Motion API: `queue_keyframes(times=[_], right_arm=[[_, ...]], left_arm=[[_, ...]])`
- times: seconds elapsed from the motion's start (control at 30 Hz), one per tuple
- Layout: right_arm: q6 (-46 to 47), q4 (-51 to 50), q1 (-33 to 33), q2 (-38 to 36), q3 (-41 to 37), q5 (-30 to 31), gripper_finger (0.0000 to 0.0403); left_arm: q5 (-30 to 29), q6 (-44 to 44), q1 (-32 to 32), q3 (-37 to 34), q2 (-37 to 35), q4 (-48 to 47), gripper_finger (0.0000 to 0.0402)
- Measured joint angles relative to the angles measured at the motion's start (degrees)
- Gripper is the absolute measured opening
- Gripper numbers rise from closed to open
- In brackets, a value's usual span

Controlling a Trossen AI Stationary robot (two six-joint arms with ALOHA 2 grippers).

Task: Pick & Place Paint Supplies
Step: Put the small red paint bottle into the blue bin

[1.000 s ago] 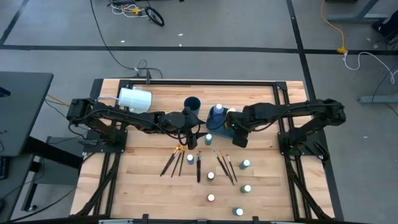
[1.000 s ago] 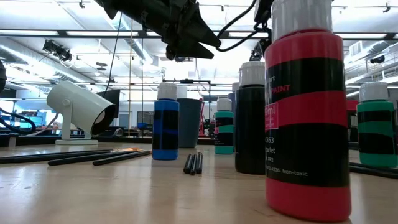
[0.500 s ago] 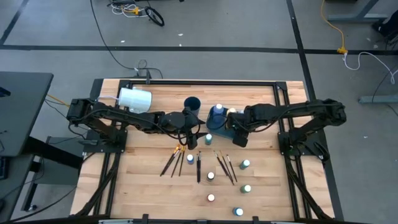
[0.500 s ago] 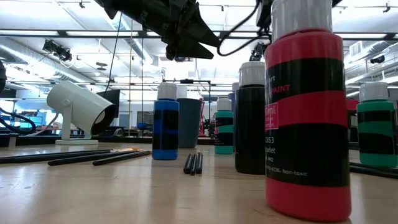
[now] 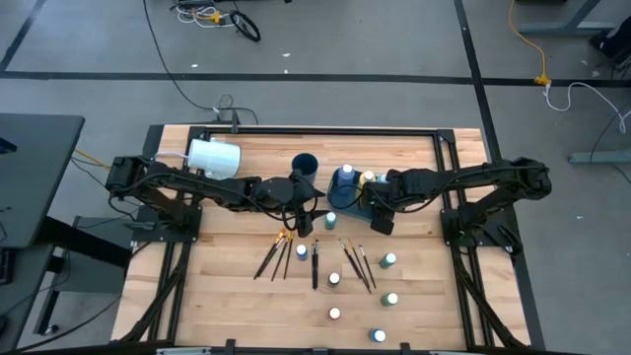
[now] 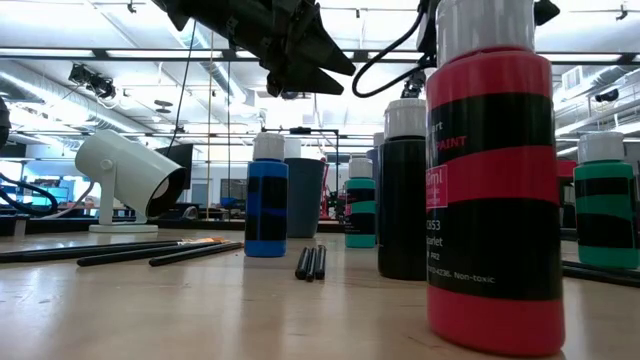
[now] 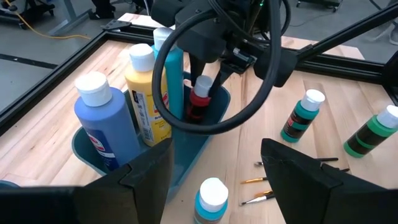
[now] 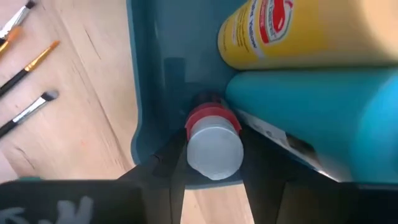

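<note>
Right gripper reaching down into blue bin, fingers closed around small red bottle with white cap, at lower centre of right wrist frame. Same bottle seen in left wrist view centre frame, standing upright in bin's corner with dark fingers on either side. Beside it inside bin: tall teal bottle, yellow bottle, big blue bottle at left of that frame. Four brushes lying on wood at upper left of right wrist frame.

Left gripper hovering near bin, jaws wide apart, nothing held; light-blue bottle between them at bottom centre. Two green bottles at right of frame.

High view: bin at table centre, both grippers meeting there; brushes and small bottles scattered in lower centre; white cylinder upper left.
</note>
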Motion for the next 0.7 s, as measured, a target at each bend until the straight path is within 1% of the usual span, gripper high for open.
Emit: queue_keyframes(times=[0.37,0.43,0.57,0.7], right_arm=[[-1.3,0.0,0.0,0.0,-0.1,0.5,0.0206],[-1.3,0.0,0.0,0.0,-0.1,0.1,0.0214],[-1.2,-0.4,0.0,-1.1,0.0,-2.5,0.0218],[-1.8,-1.3,0.0,-3.2,0.2,-2.5,0.0215]], left_arm=[[0.0,0.0,0.0,0.0,0.0,0.0,0.0249],[0.0,0.0,0.0,0.0,0.0,0.0,0.0249],[0.0,0.0,0.0,0.0,0.0,0.0,0.0249],[0.0,0.0,0.0,0.0,0.0,0.1,0.0249]])
